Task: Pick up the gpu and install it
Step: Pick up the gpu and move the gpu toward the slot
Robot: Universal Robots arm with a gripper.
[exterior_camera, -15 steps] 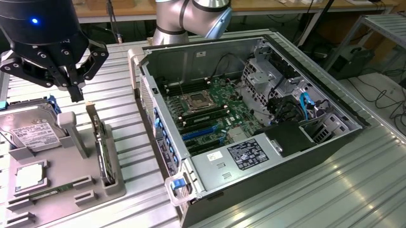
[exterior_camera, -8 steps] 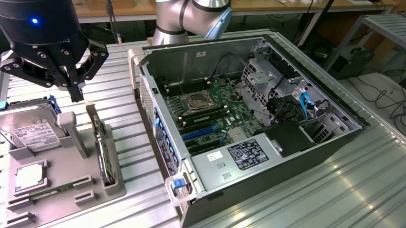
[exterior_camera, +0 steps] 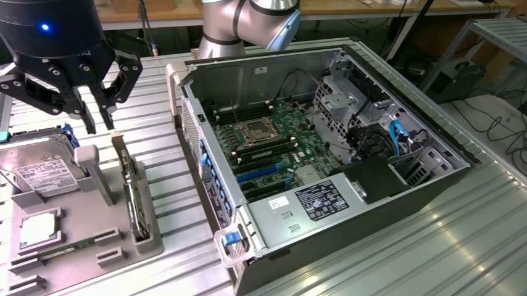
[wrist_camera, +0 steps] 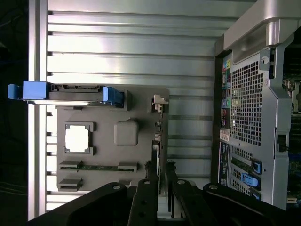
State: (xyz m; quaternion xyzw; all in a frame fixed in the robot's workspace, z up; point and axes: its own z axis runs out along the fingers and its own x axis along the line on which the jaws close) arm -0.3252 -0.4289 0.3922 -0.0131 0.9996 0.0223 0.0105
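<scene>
- Hand [exterior_camera: 99,126] hangs over the tray [exterior_camera: 148,243] on the ribbed metal desk [exterior_camera: 157,98], at the exterior view's left. Fingers [wrist_camera: 145,193] are parted w/ a narrow gap, nothing held.
- Gpu [exterior_camera: 130,185] stands on edge in a tray slot, on the side nearest the case [exterior_camera: 411,203]. Its bracket [wrist_camera: 160,102] is at the hdd end.
- Wrist view: gpu [wrist_camera: 158,136] is edge-on and runs toward the gap btw the fingers. Looks lined up, no contact that I can see.
- Hdd [exterior_camera: 41,172] w/ blue rails sits in the same tray, near the gpu's bracket end.
- Pick not made. The case is open, mobo [exterior_camera: 272,142] exposed, and the blue slots [exterior_camera: 259,174] look free.
- Risk 1: gap looks tight vs the card. A small sideways offset could put a fingertip on the card's top edge, chipping parts or jamming it in the slot.
- Risk 2: card is thin and tall. An off-centre pinch could tilt it on the lift, bind it on the slot walls and drag the tray.
- Risk 3: hdd rail is close, so an outer finger could snag it.
- Risk 4: desk is ribbed metal, so the tray may slide if pushed.
- Risk 5: a light grip on flat pcb could slip mid-carry.
</scene>
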